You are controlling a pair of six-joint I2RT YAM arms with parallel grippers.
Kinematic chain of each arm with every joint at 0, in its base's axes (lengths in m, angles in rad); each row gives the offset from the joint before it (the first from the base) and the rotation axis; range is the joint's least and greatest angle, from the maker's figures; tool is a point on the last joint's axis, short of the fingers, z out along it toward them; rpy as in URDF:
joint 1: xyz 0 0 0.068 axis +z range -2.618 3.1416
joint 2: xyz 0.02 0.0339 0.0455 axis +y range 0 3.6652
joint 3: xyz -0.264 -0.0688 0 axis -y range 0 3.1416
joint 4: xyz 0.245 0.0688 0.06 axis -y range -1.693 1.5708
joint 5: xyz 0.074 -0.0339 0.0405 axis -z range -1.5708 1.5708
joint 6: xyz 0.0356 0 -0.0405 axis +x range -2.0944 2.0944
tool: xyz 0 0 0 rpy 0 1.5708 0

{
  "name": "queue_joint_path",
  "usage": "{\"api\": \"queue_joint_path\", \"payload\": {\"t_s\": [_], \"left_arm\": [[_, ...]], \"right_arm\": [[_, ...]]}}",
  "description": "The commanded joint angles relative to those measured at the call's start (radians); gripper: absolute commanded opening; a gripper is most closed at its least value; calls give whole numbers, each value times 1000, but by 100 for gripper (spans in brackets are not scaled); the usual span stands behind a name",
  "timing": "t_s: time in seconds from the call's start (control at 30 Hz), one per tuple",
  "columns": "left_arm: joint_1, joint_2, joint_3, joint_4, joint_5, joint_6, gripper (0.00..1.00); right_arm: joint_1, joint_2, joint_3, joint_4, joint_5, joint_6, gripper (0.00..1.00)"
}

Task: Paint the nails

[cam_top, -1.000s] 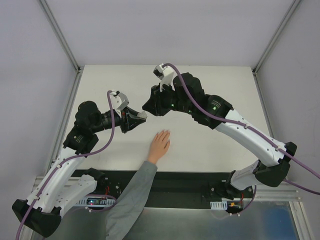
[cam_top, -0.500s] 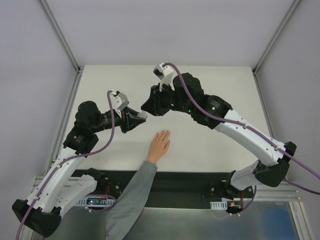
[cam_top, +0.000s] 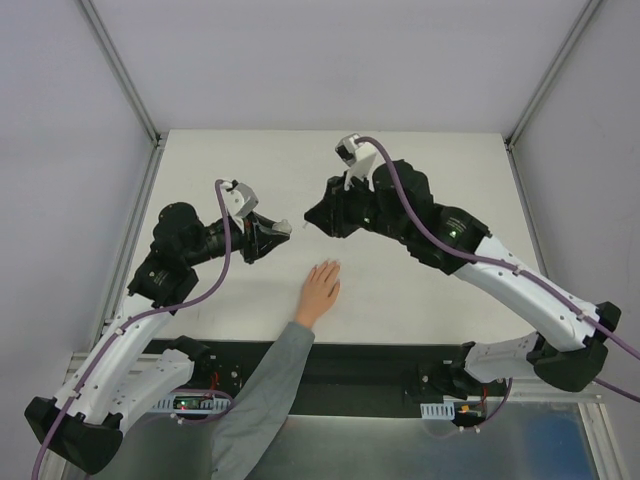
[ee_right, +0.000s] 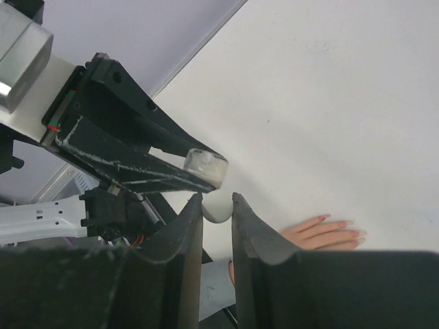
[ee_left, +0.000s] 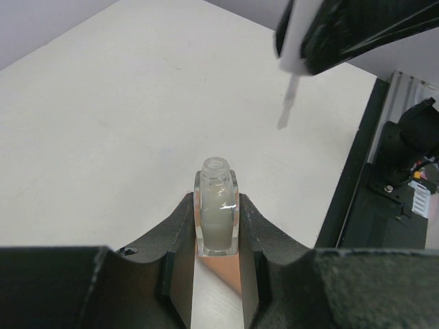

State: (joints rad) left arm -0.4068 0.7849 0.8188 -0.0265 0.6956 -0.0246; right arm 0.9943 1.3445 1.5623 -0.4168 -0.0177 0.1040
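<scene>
A pale hand (cam_top: 321, 287) with a grey sleeve lies flat on the table, its tiny nails (cam_top: 334, 265) pointing away from the arm bases. The hand also shows in the right wrist view (ee_right: 322, 233) with pinkish nails (ee_right: 345, 224). My left gripper (cam_top: 281, 231) is shut on a small translucent whitish bottle (ee_left: 217, 214) with an open neck, held above the table left of the fingertips. My right gripper (cam_top: 313, 217) is shut on the white brush cap (ee_right: 217, 210). The brush (ee_left: 286, 104) hangs in the air just right of the bottle, above the fingertips.
The white table (cam_top: 420, 180) is bounded by metal frame posts (cam_top: 120, 70) at the back corners and a black base rail (cam_top: 400, 365) at the near edge. The grey sleeve (cam_top: 265, 390) crosses that rail between the two arm bases.
My right gripper has moved to the right, away from the bottle, with the brush cap in it. The left gripper and the hand have stayed nearly still.
</scene>
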Motion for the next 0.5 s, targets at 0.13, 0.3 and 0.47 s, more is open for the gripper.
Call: {"api": "queue_joint_path", "payload": {"t_s": [0.13,0.3,0.47], "left_arm": [[-7,59,89,48,-212,-14,0],[-7,166,137,125,-237,-37,0],[-7,278,103,265,-191,-64,0]], "right_arm": [[-107,-197,-332,150,93,65,1],[-166,-235,-623,432,65,57,1],[-253,-171,-869,731,27,68,1]]}}
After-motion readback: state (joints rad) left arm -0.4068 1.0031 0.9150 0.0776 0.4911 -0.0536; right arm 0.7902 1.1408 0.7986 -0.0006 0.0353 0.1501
